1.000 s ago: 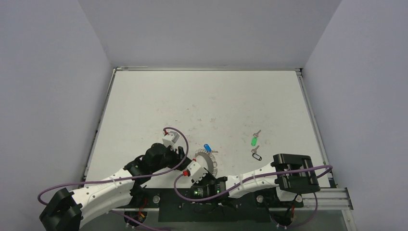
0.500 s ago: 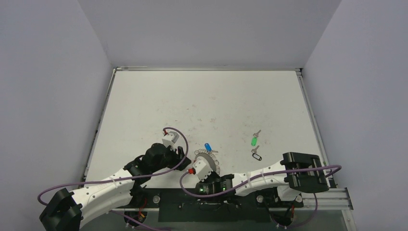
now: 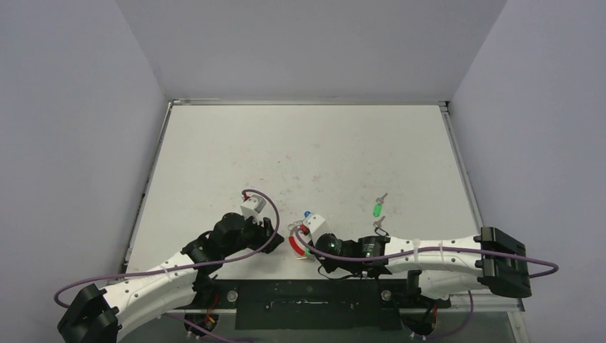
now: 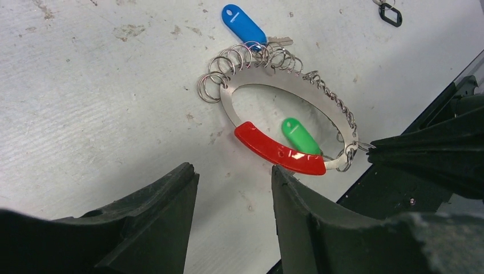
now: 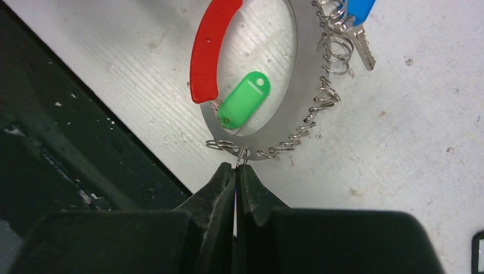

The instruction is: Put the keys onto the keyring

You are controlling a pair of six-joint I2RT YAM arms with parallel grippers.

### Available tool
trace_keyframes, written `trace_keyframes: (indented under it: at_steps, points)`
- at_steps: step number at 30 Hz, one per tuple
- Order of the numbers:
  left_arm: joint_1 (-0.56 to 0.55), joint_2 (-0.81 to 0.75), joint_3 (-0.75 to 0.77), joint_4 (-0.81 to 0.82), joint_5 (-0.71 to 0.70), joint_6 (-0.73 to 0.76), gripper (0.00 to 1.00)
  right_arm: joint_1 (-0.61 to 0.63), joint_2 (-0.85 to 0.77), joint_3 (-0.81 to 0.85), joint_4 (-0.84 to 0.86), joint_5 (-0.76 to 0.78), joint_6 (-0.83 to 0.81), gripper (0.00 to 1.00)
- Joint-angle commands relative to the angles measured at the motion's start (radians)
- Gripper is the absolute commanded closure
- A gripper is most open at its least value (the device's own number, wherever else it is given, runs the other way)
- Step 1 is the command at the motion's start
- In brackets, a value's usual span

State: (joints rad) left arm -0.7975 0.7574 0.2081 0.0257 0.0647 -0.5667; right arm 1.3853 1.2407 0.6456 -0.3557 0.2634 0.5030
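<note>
The keyring [image 4: 319, 91] is a flat silvery oval edged with small wire rings, with a red section [image 4: 277, 151]. It lies near the table's front edge. A green key [image 5: 244, 100] lies inside the loop, one end at the rim beside the red section [image 5: 208, 51]. A blue key [image 4: 243, 23] lies at the far rim among the rings. My right gripper [image 5: 237, 166] is shut on one small ring of the keyring [image 5: 302, 85]. My left gripper [image 4: 234, 171] is open and empty, just short of the red section. A second green key [image 3: 376, 210] lies apart on the table.
A thin black wire loop [image 4: 390, 13] with a small key [image 3: 379, 221] lies right of the keyring. The black base plate [image 5: 68, 171] borders the table's front edge, right under the keyring. My right arm [image 3: 429, 254] stretches low along that edge.
My right arm has shifted to the right, and its wrist has turned a little over the keyring. The keyring shifted slightly left. The left arm has stayed still.
</note>
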Motion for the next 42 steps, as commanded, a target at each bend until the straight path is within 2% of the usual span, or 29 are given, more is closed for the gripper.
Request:
trace_keyframes:
  at_steps: [1, 7, 14, 19, 27, 33, 37, 42]
  points:
    - [0.003, -0.034, 0.034, 0.042, 0.042, 0.065, 0.51, -0.070, -0.084, -0.003, 0.089, -0.247, -0.152, 1.00]
    - [0.003, -0.060, 0.036, 0.101, 0.121, 0.143, 0.52, -0.078, -0.173, 0.022, 0.054, -0.347, -0.346, 1.00]
    - [0.001, -0.073, 0.036, 0.201, 0.229, 0.265, 0.53, -0.085, -0.285, 0.030, 0.042, -0.378, -0.522, 1.00]
    - [-0.010, -0.050, 0.020, 0.317, 0.304, 0.339, 0.53, -0.104, -0.301, 0.055, 0.034, -0.409, -0.632, 1.00]
    - [-0.085, -0.004, -0.014, 0.449, 0.359, 0.430, 0.55, -0.158, -0.263, 0.064, 0.119, -0.505, -0.670, 1.00]
    - [-0.152, -0.019, -0.072, 0.570, 0.352, 0.511, 0.56, -0.212, -0.303, -0.004, 0.247, -0.569, -0.660, 1.00]
    - [-0.164, -0.035, -0.099, 0.618, 0.351, 0.544, 0.57, -0.246, -0.339, -0.053, 0.337, -0.623, -0.644, 1.00]
    - [-0.165, -0.068, -0.110, 0.621, 0.332, 0.594, 0.62, -0.273, -0.329, -0.062, 0.348, -0.676, -0.647, 1.00]
